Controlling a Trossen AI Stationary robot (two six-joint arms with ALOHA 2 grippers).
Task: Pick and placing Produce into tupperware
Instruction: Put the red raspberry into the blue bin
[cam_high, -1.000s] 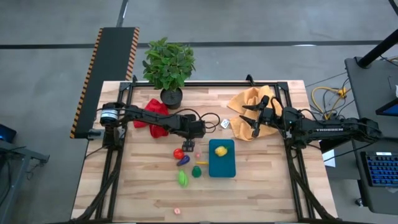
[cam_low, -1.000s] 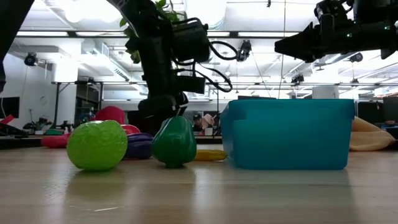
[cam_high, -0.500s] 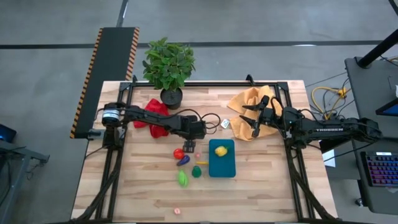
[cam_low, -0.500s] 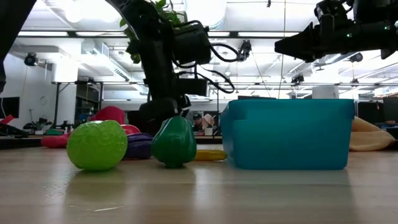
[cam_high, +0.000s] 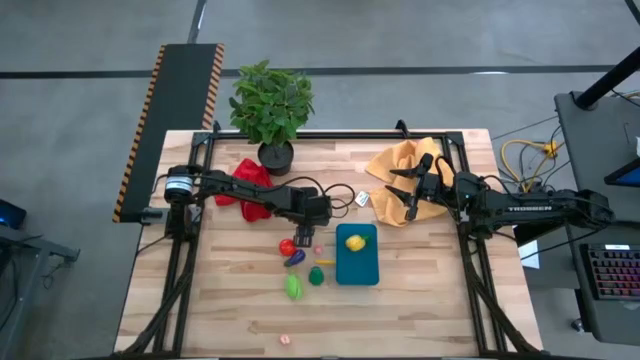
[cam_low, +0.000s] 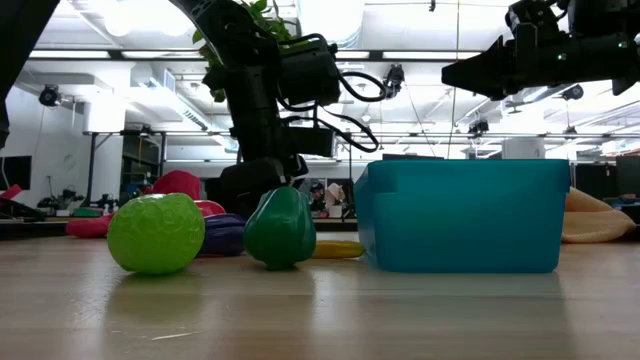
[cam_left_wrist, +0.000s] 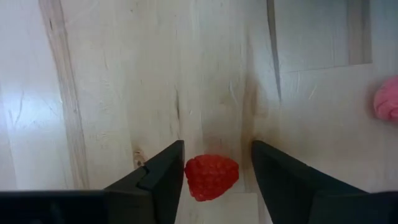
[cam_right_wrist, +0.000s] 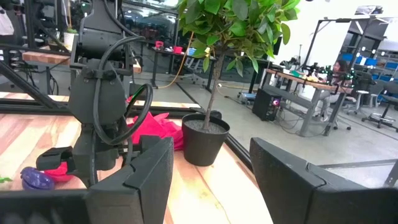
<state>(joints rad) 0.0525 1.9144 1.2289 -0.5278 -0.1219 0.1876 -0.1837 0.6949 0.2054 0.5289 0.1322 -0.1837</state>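
Left wrist view shows our left gripper partly open, a red berry between its fingers; we judge the grasp pending; next close, then carry to the tupperware just beyond.

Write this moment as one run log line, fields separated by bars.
left hand: open, around raspberry | right hand: open, above yellow cloth | tupperware: holds yellow fruit

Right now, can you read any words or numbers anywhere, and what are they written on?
White lettering runs along the right arm in the high view, and it reads "TROSSEN".
No other words, numbers or labels can be read on the table, the tupperware or the produce.
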